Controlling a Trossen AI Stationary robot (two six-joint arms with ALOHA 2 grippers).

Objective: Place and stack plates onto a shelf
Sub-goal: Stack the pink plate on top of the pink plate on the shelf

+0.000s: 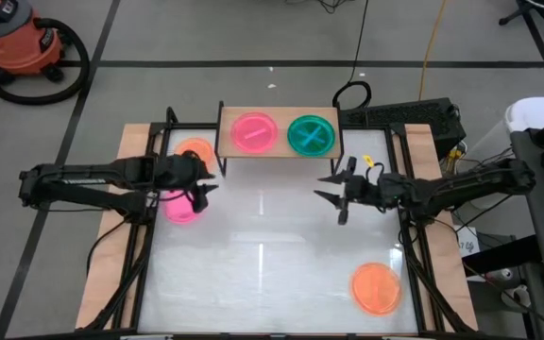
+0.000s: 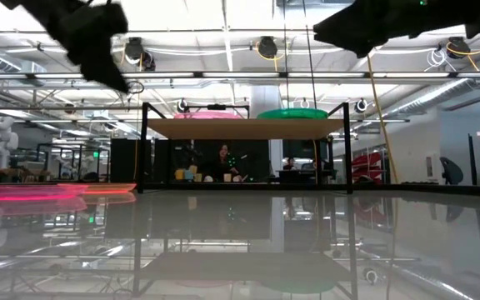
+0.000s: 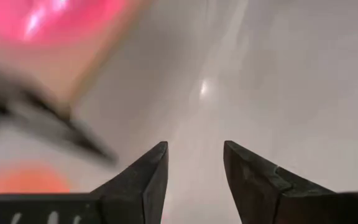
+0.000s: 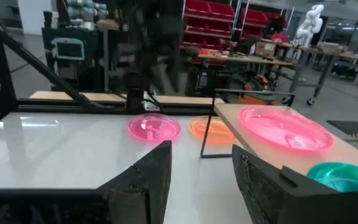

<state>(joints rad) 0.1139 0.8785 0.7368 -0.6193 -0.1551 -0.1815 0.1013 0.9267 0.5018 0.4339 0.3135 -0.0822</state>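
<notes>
1. Orange plate (image 1: pixel 376 287): lies nearest the front edge of the table (image 1: pixel 272 283), toward its right front corner, well apart from both arms.
2. Right gripper (image 1: pixel 332 194): hangs over the table's middle right, jaws spread with nothing between them, in front of the shelf's right end.
3. Left gripper (image 1: pixel 206 179): hangs near the table's left edge, jaws apart and empty; the pink plate (image 1: pixel 183 205) on the table lies just beside it, on the front side.
4. Second orange plate (image 1: pixel 195 151): lies at the table's back left, just beside the shelf's left legs.
5. Shelf (image 1: pixel 281 153): stands at the middle of the table's back edge. On its board sit a pink plate (image 1: pixel 254 131) toward the left and a green plate (image 1: pixel 311 134) toward the right, side by side, not stacked.
6. Judgement: the left arm is far closer to the loose pink plate, while the front orange plate falls to the right arm.
</notes>
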